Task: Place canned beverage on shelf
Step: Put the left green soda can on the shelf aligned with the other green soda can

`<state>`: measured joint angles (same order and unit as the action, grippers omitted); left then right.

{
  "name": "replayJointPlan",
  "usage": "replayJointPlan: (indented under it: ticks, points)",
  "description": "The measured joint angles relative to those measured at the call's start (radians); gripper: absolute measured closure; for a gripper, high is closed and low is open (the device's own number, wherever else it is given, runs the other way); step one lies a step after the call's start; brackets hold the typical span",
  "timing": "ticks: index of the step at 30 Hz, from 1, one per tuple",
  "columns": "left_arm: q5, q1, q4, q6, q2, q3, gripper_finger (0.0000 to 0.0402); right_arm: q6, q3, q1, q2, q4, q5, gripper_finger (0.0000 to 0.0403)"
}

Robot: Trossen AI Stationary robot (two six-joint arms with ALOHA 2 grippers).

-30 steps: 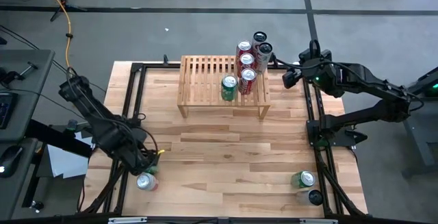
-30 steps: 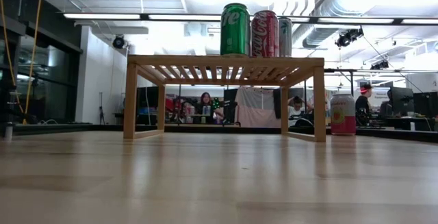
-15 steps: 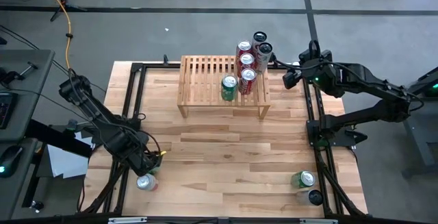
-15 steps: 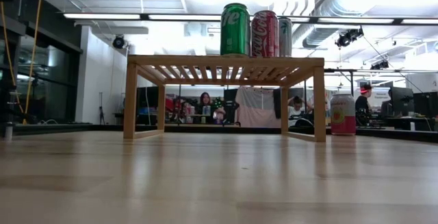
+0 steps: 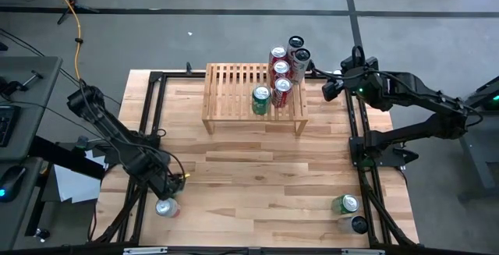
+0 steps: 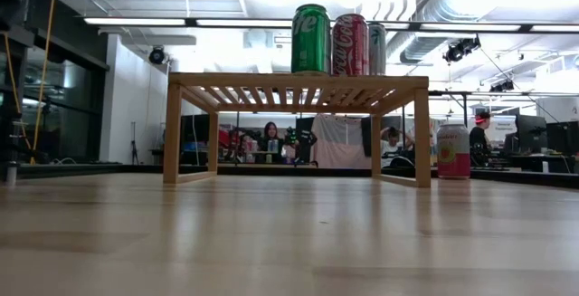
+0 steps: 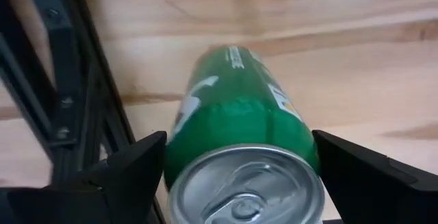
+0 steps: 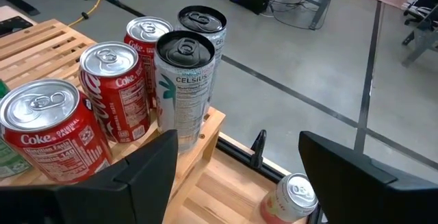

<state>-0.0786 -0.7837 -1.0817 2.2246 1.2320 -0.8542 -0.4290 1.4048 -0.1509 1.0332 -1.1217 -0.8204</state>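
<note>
While several cans already stand on the shelf [image 5: 253,93] at its right end, left gripper [image 5: 165,194] straddles, jaws open, a green can [image 7: 241,138] near-left; more wait near-right.

green can [image 7: 236,125] between open jaws (silver top nearest) | wood table [image 7: 328,53] | black frame rail [image 7: 65,94]

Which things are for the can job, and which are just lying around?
For the job: shelf, cans on it, green can at the left gripper, pink can beside the shelf, spare green can, dark can.
Just lying about: white papers, yellow cable, both off the table.
</note>
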Motion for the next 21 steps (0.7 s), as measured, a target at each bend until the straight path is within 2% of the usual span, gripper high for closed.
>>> replayJointPlan:
  ticks: [3,9,11,14,15,18,21]
  points:
    - [-0.017,0.000,0.050,-0.001,0.000,0.024,0.0051,0.000,0.000,0.000,0.000,0.000,0.000,0.0116]
    - [-0.005,0.001,0.044,-0.015,0.000,0.025,0.0055,0.000,0.000,0.000,0.000,0.000,0.000,0.0116]
    - [-0.005,0.003,0.038,-0.046,-0.007,0.025,0.0072,0.000,0.000,0.000,0.000,0.000,0.000,0.0116]
    - [-0.007,0.036,0.032,-0.109,-0.038,0.022,0.0118,0.000,0.000,0.000,0.000,0.005,-0.010,0.0116]
    - [-0.003,0.053,0.032,-0.135,-0.061,0.017,0.0120,0.000,0.000,0.000,0.000,0.011,-0.010,0.0116]
    - [0.042,0.118,0.030,-0.213,-0.150,-0.017,0.0120,0.001,0.000,0.000,0.000,0.037,-0.010,0.0116]
    - [0.156,0.196,0.029,-0.307,-0.254,-0.081,0.0120,0.007,0.000,0.000,0.000,0.064,-0.010,0.0116]
